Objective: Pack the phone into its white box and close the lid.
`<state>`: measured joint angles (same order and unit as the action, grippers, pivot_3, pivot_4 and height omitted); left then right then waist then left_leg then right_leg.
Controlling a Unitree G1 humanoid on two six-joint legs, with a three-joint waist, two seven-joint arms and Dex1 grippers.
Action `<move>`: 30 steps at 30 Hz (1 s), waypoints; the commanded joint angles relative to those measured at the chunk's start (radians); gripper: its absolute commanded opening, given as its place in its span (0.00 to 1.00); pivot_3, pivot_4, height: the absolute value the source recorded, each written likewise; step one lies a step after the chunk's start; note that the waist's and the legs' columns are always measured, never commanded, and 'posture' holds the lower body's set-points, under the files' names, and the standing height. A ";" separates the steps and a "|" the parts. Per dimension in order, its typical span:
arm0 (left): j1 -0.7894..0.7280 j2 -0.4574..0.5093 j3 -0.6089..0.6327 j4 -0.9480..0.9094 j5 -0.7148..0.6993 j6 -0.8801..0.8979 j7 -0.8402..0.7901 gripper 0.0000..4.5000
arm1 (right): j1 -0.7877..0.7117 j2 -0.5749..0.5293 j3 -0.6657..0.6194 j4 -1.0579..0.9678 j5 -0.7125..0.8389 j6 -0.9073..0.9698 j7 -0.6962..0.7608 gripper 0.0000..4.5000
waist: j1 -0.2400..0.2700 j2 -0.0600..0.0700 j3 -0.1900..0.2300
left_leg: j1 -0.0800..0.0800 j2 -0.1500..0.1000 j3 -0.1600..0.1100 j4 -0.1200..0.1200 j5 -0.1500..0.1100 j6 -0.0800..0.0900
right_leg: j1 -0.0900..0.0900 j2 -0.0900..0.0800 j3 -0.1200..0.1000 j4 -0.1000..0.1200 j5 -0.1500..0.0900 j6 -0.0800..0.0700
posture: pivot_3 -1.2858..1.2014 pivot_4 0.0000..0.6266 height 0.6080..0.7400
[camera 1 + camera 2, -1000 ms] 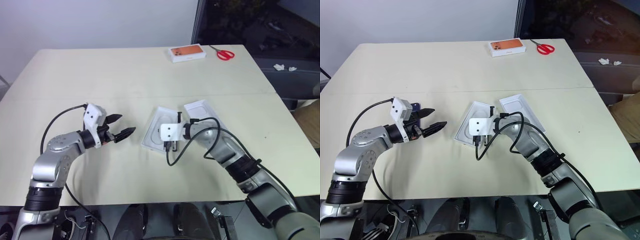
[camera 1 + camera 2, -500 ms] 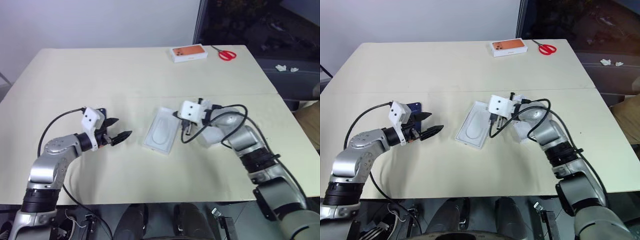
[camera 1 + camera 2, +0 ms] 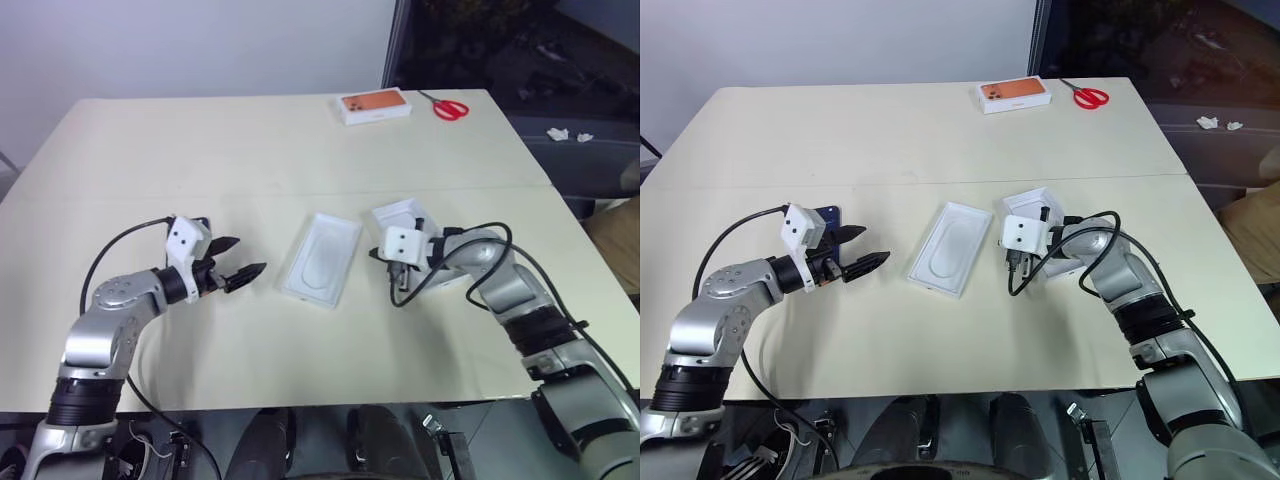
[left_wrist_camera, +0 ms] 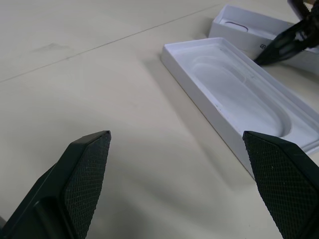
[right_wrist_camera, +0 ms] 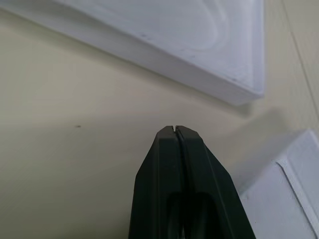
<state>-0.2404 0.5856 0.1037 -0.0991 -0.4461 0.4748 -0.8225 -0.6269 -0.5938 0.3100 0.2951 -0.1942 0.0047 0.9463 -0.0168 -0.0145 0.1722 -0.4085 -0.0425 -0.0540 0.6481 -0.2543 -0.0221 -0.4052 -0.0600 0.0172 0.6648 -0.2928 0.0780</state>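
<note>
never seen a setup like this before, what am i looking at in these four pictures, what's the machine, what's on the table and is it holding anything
This is a humanoid robot with two arms, each ending in a gripper with two black fingers. The two wide pictures come from a stereo camera on its head, looking down over a pale table. The other two come from cameras on its wrists, looking along each gripper's fingers.

The left gripper is open and holds nothing; a dark blue phone lies just behind it. The right gripper is shut, also holding nothing.

Between the arms lies the white box, open, with an oval-recessed insert. Its lid sits beside the right arm. At the far edge are an orange-topped box and red scissors.
</note>
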 commanded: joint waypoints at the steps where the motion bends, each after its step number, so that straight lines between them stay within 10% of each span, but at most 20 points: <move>1: -0.010 -0.007 0.000 -0.026 -0.001 -0.015 0.007 1.00 | -0.033 0.042 0.015 0.020 -0.027 -0.023 -0.048 0.01 | -0.001 0.000 0.000 | 0.000 0.000 0.000 0.000 0.000 0.000 | 0.000 0.000 0.000 0.000 0.000 0.000 | 0.52 0.24 1.00; 30: 0.044 0.024 0.048 -0.053 -0.022 0.000 0.015 1.00 | -0.104 0.134 -0.013 0.073 -0.004 -0.087 -0.123 0.01 | 0.000 0.000 0.000 | 0.000 0.000 0.000 0.000 0.001 -0.001 | 0.000 0.000 0.000 0.000 0.000 0.000 | 0.52 0.24 1.00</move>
<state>-0.2007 0.5928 0.1148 -0.1245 -0.4505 0.4767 -0.8032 -0.7155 -0.4479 0.3377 0.4122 -0.2266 -0.0895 0.8223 -0.0167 -0.0144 0.1722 -0.4086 -0.0425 -0.0540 0.6481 -0.2536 -0.0233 -0.4055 -0.0598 0.0171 0.6649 -0.2928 0.0780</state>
